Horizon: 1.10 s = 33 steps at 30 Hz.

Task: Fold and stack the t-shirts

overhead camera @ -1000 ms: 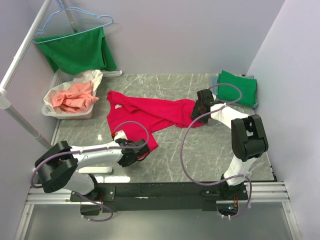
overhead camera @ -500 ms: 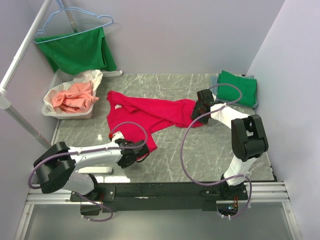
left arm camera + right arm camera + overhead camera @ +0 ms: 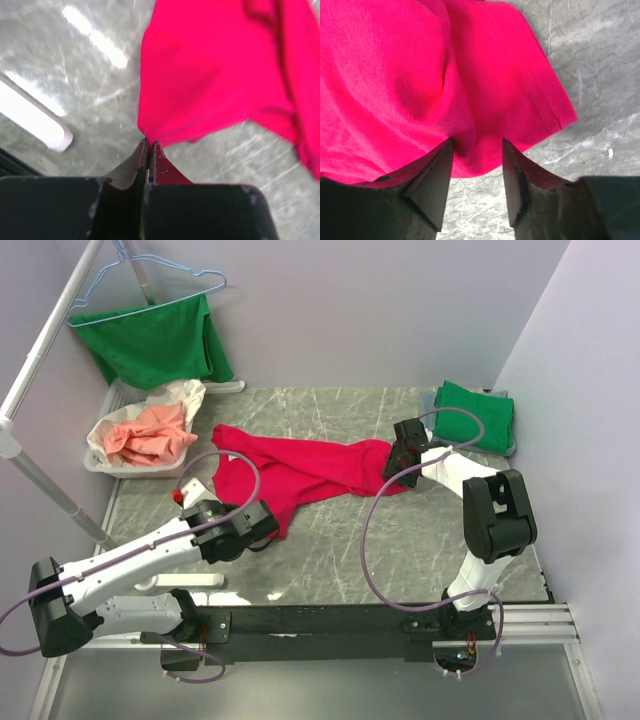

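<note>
The crimson-red t-shirt (image 3: 310, 465) lies rumpled in a band across the middle of the marble table (image 3: 330, 560). My left gripper (image 3: 262, 527) is shut on its near-left edge; in the left wrist view the jaws (image 3: 149, 143) pinch a point of the red cloth (image 3: 215, 75) well above the table. My right gripper (image 3: 400, 458) sits over the shirt's right end, open, with red cloth (image 3: 420, 75) between its fingertips (image 3: 477, 145) but not pinched. A folded green t-shirt (image 3: 475, 412) lies on a grey one (image 3: 513, 430) at the back right.
A green garment (image 3: 155, 340) hangs on a blue hanger from a white rack at the back left. A white basket (image 3: 100, 462) with orange cloth stands under it. A white bar (image 3: 195, 581) lies by the table's near-left edge, also in the left wrist view (image 3: 35, 122).
My left arm has stretched out to the left and its gripper has risen clearly with the shirt's edge. The shirt's left part has drawn into a narrower band. The right arm has not moved.
</note>
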Each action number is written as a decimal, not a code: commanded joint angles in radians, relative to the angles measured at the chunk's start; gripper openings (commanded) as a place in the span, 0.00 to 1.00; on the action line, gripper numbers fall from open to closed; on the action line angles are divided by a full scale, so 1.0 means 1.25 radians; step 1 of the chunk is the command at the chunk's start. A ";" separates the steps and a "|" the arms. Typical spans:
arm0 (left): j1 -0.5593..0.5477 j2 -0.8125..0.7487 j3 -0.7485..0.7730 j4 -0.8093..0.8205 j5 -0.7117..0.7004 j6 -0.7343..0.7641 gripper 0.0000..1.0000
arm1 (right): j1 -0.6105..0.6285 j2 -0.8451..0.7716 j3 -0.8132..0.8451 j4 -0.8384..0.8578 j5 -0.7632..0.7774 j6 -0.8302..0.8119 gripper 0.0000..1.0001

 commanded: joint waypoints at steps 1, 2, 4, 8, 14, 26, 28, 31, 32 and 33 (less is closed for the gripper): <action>0.026 0.023 0.073 -0.064 -0.095 0.002 0.01 | 0.002 -0.026 0.017 -0.013 0.006 -0.005 0.48; 0.027 0.031 0.082 -0.065 -0.108 0.018 0.01 | 0.002 -0.017 0.024 -0.024 0.007 -0.006 0.45; 0.032 0.046 0.096 -0.065 -0.113 0.026 0.01 | 0.002 0.001 0.039 -0.024 0.005 -0.012 0.30; 0.037 0.043 0.096 -0.064 -0.116 0.035 0.01 | 0.002 0.027 0.057 -0.026 0.000 -0.015 0.04; 0.066 0.008 0.080 -0.064 -0.124 0.059 0.01 | 0.002 0.024 0.067 -0.023 -0.011 -0.008 0.00; 0.112 0.012 0.078 -0.064 -0.137 0.101 0.01 | 0.008 0.008 0.071 -0.029 -0.012 -0.017 0.34; 0.117 0.007 0.075 -0.064 -0.138 0.103 0.01 | 0.007 0.022 0.071 -0.025 -0.015 -0.016 0.35; 0.130 -0.002 0.075 -0.065 -0.144 0.113 0.01 | 0.009 0.037 0.068 -0.013 -0.021 -0.015 0.36; 0.134 -0.003 0.074 -0.064 -0.145 0.121 0.01 | 0.008 0.039 0.067 -0.006 -0.028 -0.014 0.36; 0.144 -0.005 0.077 -0.065 -0.150 0.125 0.01 | 0.007 0.043 0.067 -0.004 -0.030 -0.011 0.36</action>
